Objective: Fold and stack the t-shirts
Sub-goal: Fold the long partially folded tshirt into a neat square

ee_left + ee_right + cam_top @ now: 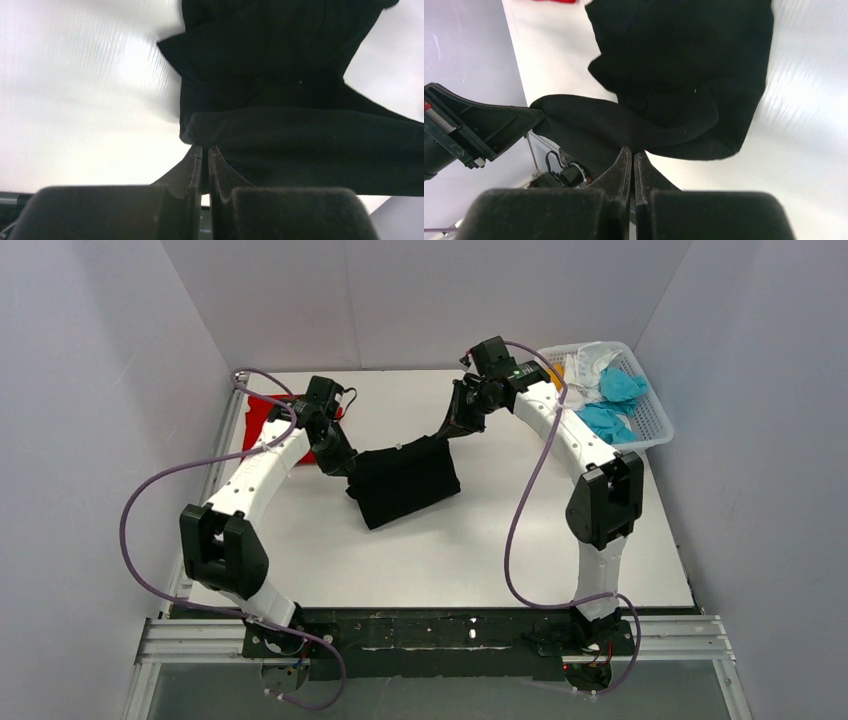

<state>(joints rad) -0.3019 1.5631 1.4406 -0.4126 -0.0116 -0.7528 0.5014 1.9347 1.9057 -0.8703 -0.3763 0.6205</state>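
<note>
Mid-table: one black t-shirt (pixel 405 483), lower part lying on the table (pixel 450 560), top edge raised. Left gripper (pixel 205 150) and right gripper (pixel 631 152) each clamped shut on that edge, one per end. Judged soft, light and limp, sagging between grips; best taken at hems or corners. Far left: one red t-shirt (pixel 258 420). Far right: one basket (pixel 655 430) holding cyan cloth (pixel 612 405) and white cloth (pixel 590 365); count unclear.

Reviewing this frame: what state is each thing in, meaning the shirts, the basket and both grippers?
black t-shirt: partly folded, one edge raised off the table.
left gripper: shut on the black t-shirt's edge.
right gripper: shut on the black t-shirt's edge.
red t-shirt: lying at the table's far left, partly hidden by the left arm.
basket: upright, far right.
cyan cloth: crumpled in the basket.
</note>
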